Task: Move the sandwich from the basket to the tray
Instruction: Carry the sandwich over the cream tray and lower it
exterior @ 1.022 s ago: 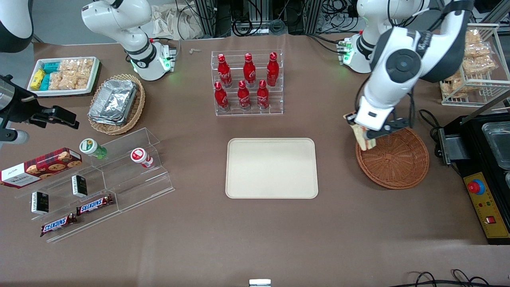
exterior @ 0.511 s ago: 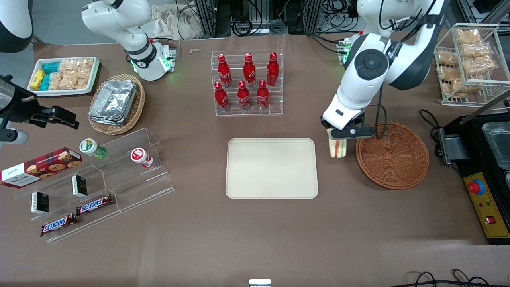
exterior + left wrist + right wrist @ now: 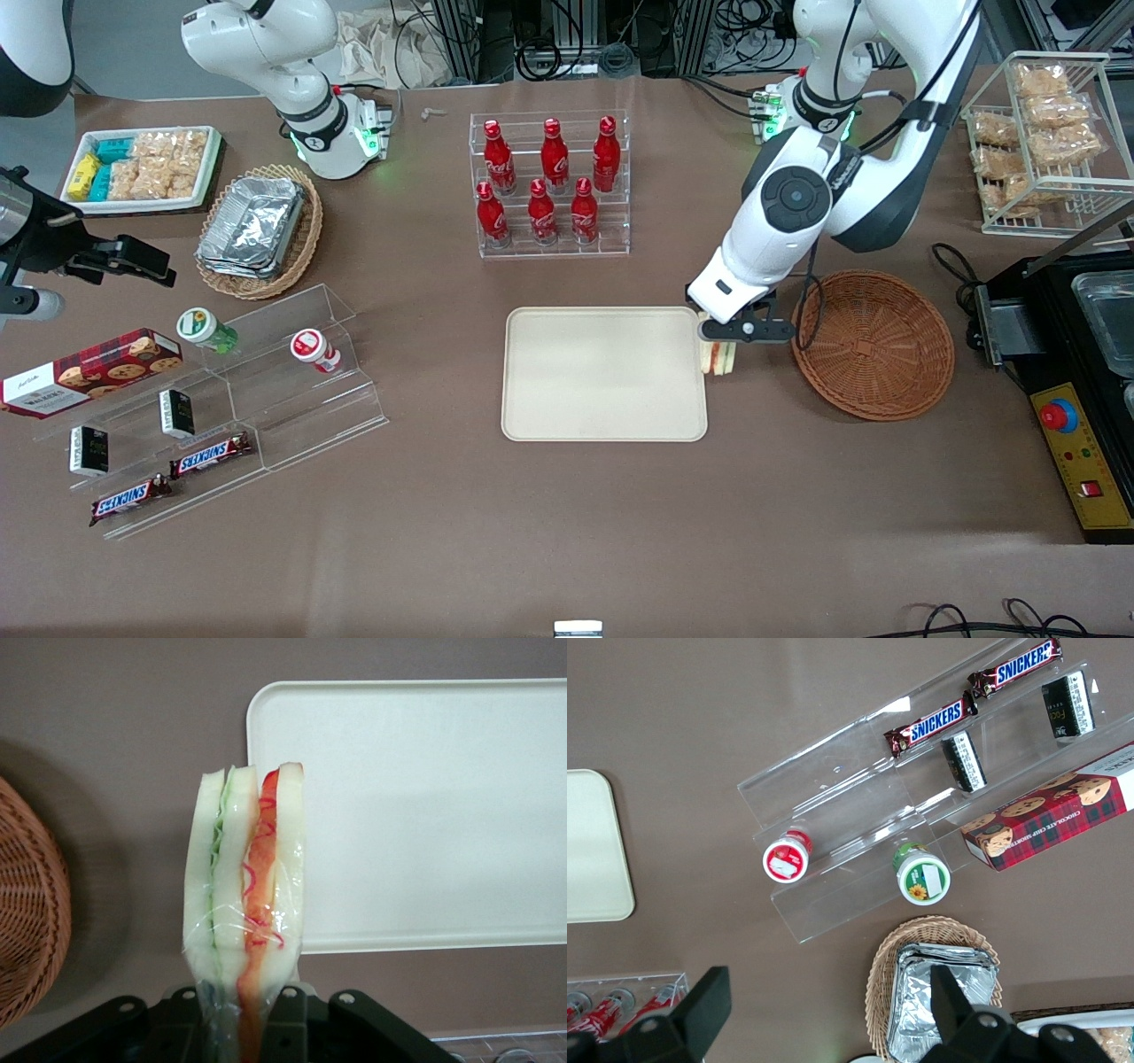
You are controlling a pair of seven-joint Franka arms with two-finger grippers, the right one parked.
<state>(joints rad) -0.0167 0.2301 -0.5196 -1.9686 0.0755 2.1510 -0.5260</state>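
Note:
My left gripper (image 3: 719, 341) is shut on the sandwich (image 3: 718, 358), a plastic-wrapped white-bread wedge with red, orange and green layers, held above the table at the tray's edge nearest the basket. In the left wrist view the sandwich (image 3: 245, 877) stands upright, clamped between the black fingers (image 3: 182, 1014). The cream-beige tray (image 3: 604, 373) lies flat in the middle of the table and shows beside the sandwich in the left wrist view (image 3: 425, 806). The reddish-brown wicker basket (image 3: 873, 344) lies toward the working arm's end and holds nothing; its rim shows in the left wrist view (image 3: 31, 904).
A clear rack of red bottles (image 3: 549, 183) stands farther from the camera than the tray. A tan basket of foil containers (image 3: 258, 229), a white snack tray (image 3: 143, 167) and acrylic shelves of snacks (image 3: 208, 408) lie toward the parked arm's end. A wire rack (image 3: 1045, 142) and black machine (image 3: 1081, 372) flank the basket.
My gripper has carried the sandwich out of the basket and sideways toward the tray, from over the basket's rim to the tray's near edge, and a little lower.

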